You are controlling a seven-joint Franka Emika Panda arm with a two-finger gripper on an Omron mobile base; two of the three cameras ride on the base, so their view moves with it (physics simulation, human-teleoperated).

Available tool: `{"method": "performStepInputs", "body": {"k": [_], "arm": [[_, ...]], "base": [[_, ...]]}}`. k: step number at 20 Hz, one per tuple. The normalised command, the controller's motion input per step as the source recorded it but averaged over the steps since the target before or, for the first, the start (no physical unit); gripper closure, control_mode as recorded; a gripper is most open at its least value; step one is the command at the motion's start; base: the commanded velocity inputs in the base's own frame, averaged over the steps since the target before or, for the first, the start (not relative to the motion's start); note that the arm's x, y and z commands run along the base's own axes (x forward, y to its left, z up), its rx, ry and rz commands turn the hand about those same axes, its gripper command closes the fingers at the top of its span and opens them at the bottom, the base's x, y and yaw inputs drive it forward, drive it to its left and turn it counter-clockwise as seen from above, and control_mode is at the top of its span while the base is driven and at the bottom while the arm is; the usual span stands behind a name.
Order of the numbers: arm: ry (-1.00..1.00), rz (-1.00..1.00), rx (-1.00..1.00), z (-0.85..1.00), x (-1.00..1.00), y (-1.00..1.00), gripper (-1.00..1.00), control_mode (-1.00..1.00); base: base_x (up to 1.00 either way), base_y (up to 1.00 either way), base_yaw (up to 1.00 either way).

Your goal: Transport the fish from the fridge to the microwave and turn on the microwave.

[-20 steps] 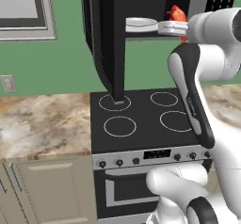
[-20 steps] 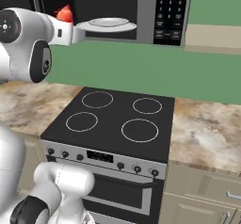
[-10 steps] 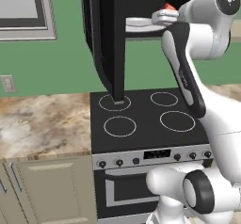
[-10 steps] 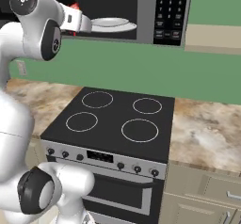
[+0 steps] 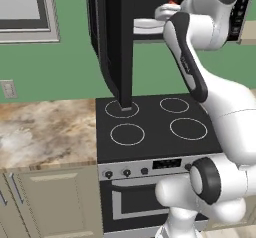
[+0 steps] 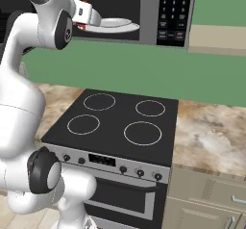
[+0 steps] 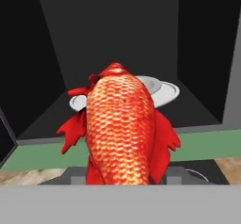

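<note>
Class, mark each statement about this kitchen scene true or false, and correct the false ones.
1. The microwave door is shut. False: it hangs open above the stove.
2. The tool holds the fish. True.
3. The fish already lies on the plate. False: it is held in front of the opening, short of the plate.
4. A white plate sits inside the microwave. True.
5. A pot stands on the stove. False: all four rings are bare.

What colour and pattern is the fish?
Red-orange with a scale pattern and red fins; the fish shows best in the hand view.
</note>
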Motion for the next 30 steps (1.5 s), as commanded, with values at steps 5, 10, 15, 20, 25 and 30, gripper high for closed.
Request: {"method": "performStepInputs", "body": {"k": [5, 10, 15, 20, 25, 30], "arm": [[0.00, 0.00, 0.00, -0.08, 0.47, -0.06, 1.00, -1.00], [0.04, 0.00, 0.00, -0.05, 0.46, -0.04, 1.00, -1.00], [0.05, 0.00, 0.00, -0.12, 0.42, 0.00, 1.00, -1.00], [0.05, 0.00, 0.00, -0.17, 0.41, 0.00, 1.00, -1.00], [0.01, 0.00, 0.00, -0.17, 0.48, 0.00, 1.00, -1.00], [0.00, 0.00, 0.00, -0.04, 0.47, 0.00, 1.00, -1.00]], "base": [[0.00, 0.00, 0.00], [0.00, 0.00, 0.00], [0.00, 0.00, 0.00], [0.00, 0.00, 0.00], [0.00, 0.00, 0.00], [0.00, 0.00, 0.00]]}}
